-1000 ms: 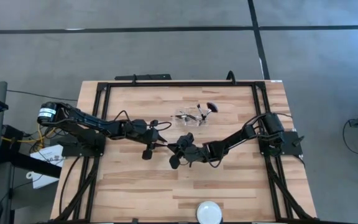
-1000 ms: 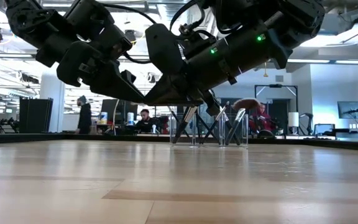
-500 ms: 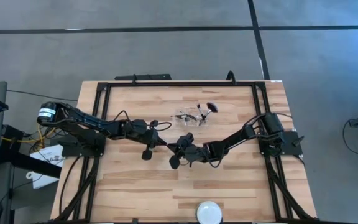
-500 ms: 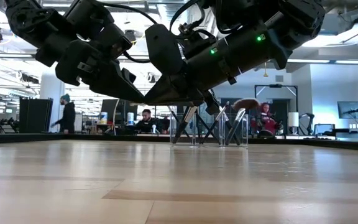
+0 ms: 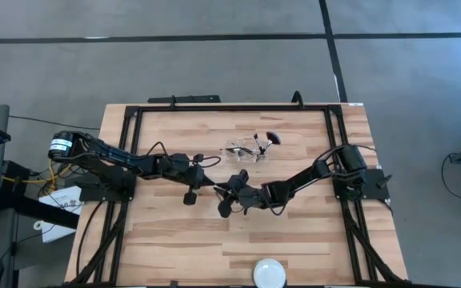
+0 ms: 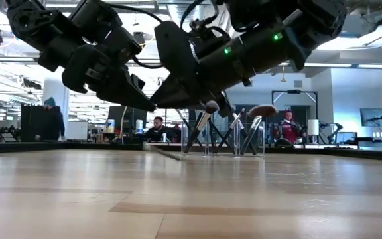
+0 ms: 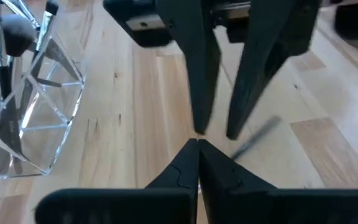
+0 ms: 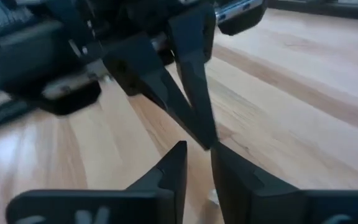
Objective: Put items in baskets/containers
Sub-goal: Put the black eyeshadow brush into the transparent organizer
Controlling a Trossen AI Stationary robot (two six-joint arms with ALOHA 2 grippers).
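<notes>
Meeting nose to nose over the middle of the worktop, my two claws were almost touching at the tips. My left claw was pressed fully together, and from its own wrist camera I couldn't see anything pinched between the fingers. My right claw faced it from the other side with its fingers a little spread, a narrow gap showing between them, and nothing I could see was held in there.

One slim brush sat low at the worktop just under the two claws, showing as a thin dark line from table height. On the left wrist camera it was only a blurry grey streak beside one of the right claw's fingers. I honestly couldn't tell if it was touching that finger.

The clear plastic container stood toward the far side of the worktop, near both claws but apart from them. Several makeup brushes stood tilted inside it, and the wide reddish fan head stuck up above the rim.

Well away at the near edge sat a white round disc.
</notes>
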